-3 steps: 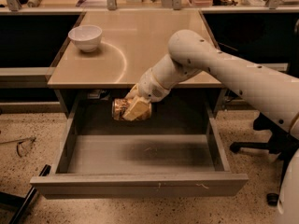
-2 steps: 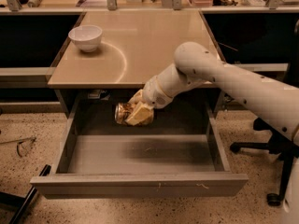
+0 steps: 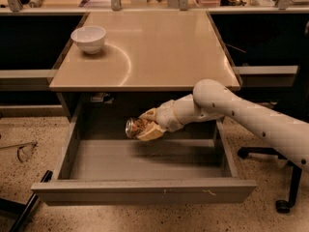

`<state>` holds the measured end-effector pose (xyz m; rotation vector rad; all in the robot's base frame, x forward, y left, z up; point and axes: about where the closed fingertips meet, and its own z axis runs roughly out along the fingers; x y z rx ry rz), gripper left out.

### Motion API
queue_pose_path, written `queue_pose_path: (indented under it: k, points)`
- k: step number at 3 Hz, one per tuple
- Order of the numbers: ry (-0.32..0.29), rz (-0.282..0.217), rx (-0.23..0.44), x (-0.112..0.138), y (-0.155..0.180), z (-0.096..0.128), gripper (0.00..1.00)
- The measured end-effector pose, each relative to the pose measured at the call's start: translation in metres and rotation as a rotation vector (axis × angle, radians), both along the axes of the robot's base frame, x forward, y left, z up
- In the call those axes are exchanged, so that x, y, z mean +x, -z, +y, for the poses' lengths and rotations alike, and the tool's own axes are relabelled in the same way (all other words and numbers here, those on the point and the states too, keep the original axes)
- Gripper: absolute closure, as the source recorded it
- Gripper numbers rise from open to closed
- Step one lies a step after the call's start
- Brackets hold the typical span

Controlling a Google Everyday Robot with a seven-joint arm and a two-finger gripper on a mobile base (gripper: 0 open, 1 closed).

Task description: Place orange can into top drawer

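The claw (image 3: 147, 125), reaching in from 3 o'clock, is clamped on the orange can (image 3: 133, 127). It holds the can sideways over the open top drawer (image 3: 145, 191), near the back wall at 12 o'clock. Its height above the drawer floor is hard to judge. Let go too high, the round can could bounce and roll. A white bowl (image 3: 88, 37) sits at 10 o'clock on the worktop (image 3: 164, 52).

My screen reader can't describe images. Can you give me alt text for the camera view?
A robot arm reaches in from the right, its gripper shut on the orange can, holding it sideways over the inside of the open top drawer. A white bowl sits at the back left of the beige tabletop above.
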<state>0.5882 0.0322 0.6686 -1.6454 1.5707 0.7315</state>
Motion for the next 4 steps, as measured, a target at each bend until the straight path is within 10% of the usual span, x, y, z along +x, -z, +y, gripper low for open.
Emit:
queue_pose_path:
  k: [2,4]
  points:
    - [0.032,-0.118,-0.079,-0.004,0.014,-0.007,1.0]
    - [0.058,-0.084,-0.158,-0.008,0.033,-0.021,1.0]
